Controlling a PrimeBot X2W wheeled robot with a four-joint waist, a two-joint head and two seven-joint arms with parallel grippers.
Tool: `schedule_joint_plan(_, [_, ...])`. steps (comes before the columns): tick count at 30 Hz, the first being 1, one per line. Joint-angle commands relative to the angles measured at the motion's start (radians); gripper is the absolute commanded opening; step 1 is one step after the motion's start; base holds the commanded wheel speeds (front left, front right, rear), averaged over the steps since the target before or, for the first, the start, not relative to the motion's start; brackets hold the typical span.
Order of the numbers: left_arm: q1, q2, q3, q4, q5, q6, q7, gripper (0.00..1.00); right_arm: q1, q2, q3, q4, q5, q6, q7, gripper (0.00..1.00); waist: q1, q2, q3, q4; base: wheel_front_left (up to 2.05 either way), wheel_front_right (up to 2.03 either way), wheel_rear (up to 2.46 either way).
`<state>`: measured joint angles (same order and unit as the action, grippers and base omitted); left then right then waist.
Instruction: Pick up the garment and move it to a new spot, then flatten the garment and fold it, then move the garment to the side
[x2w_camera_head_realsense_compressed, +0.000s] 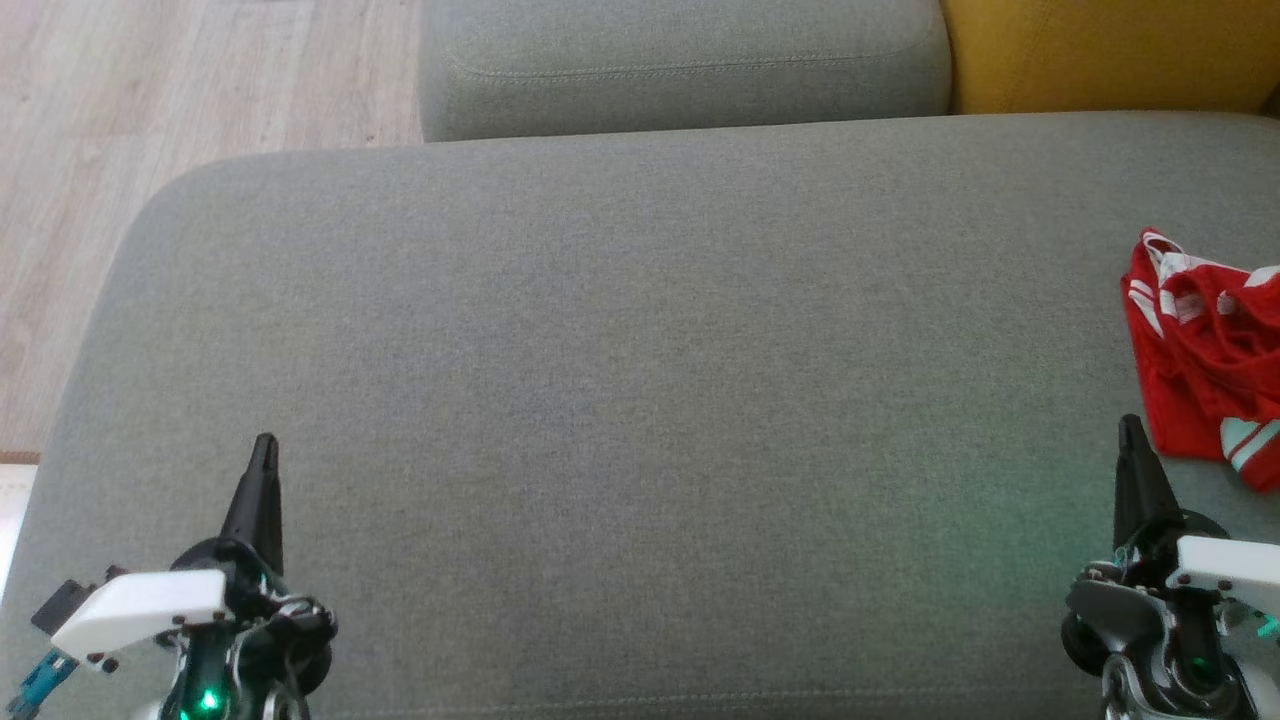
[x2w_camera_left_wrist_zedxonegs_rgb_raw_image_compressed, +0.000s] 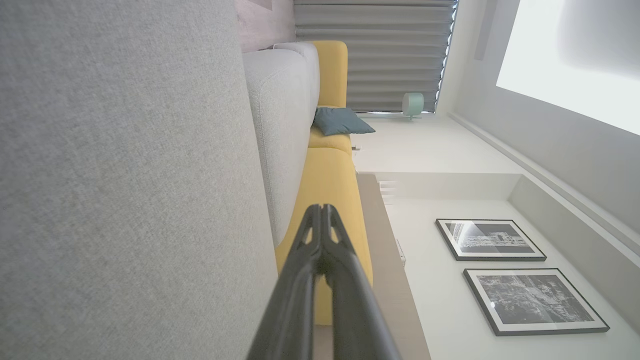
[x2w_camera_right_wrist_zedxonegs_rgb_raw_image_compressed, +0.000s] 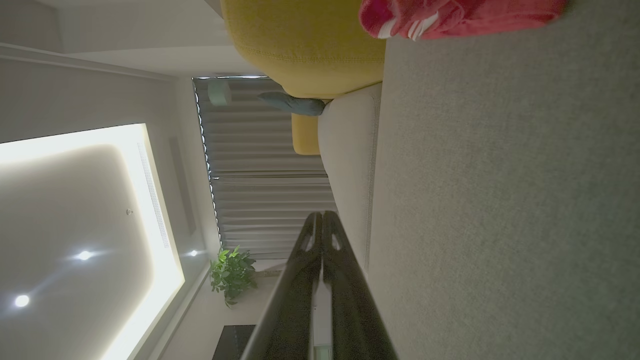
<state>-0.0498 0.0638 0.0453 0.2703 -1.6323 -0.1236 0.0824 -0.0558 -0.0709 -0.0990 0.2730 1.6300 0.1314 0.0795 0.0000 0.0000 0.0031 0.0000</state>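
As garment (x2w_camera_head_realsense_compressed: 1205, 355) lies crumpled, left wrist view, framed prints (x2w_camera_left_wrist_zedxonegs_rgb_raw_image_compressed: 491, 240)

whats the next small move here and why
Probably open the right gripper and reach it toward the red garment, which lies crumpled on the grey cushion just beyond its shut fingertips; it holds nothing yet.
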Motion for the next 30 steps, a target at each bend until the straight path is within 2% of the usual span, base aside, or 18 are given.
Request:
schedule_joint_plan(1, [-0.055, 0.010, 0.036, -0.027, -0.004, -0.007, 0.005, 0.00, -0.049, -0.004, 0.019, -0.030, 0.007, -0.001, 0.007, 0.00, 0.0000, 0.0000, 0.000, 0.000, 0.00, 0.00, 0.00])
schedule_joint_plan(30, [-0.056, 0.003, 0.045, -0.026, 0.005, -0.007, 0.012, 0.00, -0.050, 0.003, 0.009, -0.030, -0.002, -0.001, 0.015, 0.00, 0.0000, 0.0000, 0.000, 0.000, 0.00, 0.00, 0.00])
